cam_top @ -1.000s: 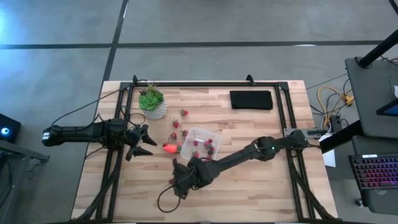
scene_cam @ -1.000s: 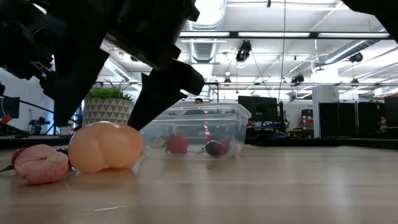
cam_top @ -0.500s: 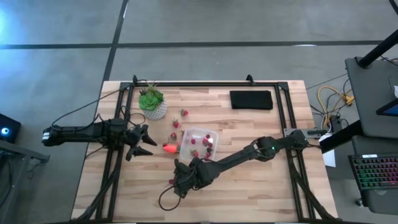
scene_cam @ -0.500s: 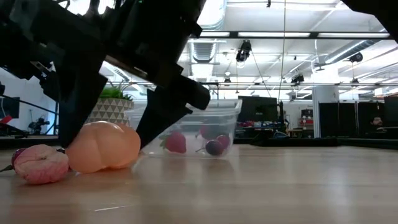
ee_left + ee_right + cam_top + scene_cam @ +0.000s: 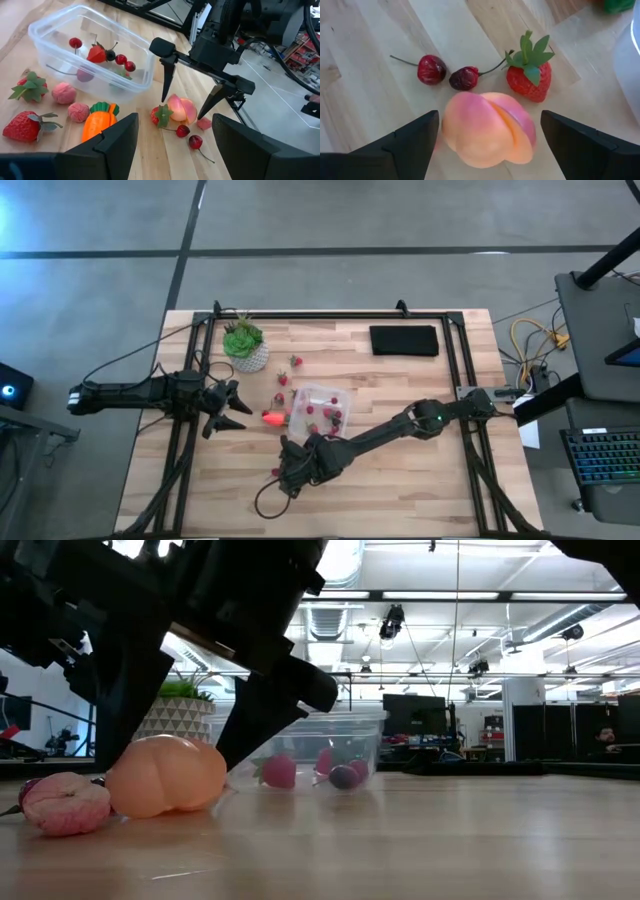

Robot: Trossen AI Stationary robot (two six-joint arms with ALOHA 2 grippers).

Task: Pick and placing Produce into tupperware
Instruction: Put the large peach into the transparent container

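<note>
A pink-orange round fruit (image 5: 487, 127) rests on the wooden table beside two cherries (image 5: 447, 74) and a strawberry (image 5: 530, 75). My right gripper (image 5: 490, 114) is open and points steeply down, with one finger on each side of the fruit; the low view shows the fingers (image 5: 265, 715) flanking the fruit (image 5: 165, 775). The clear tupperware (image 5: 322, 410) stands just beyond with several berries inside. An orange carrot (image 5: 97, 120) and more strawberries (image 5: 22, 127) lie on the table next to the tupperware (image 5: 90, 50). My left gripper (image 5: 238, 410) waits open at the table's left side.
A potted green plant (image 5: 245, 342) stands at the far left and a black pad (image 5: 404, 340) at the far right of the table. A pink bumpy fruit (image 5: 65, 802) lies near the round fruit. The near part of the table shows bare wood.
The tupperware has turned a little on the table, and the berries inside it have shifted. My right gripper has stayed over the round fruit, open as before.
</note>
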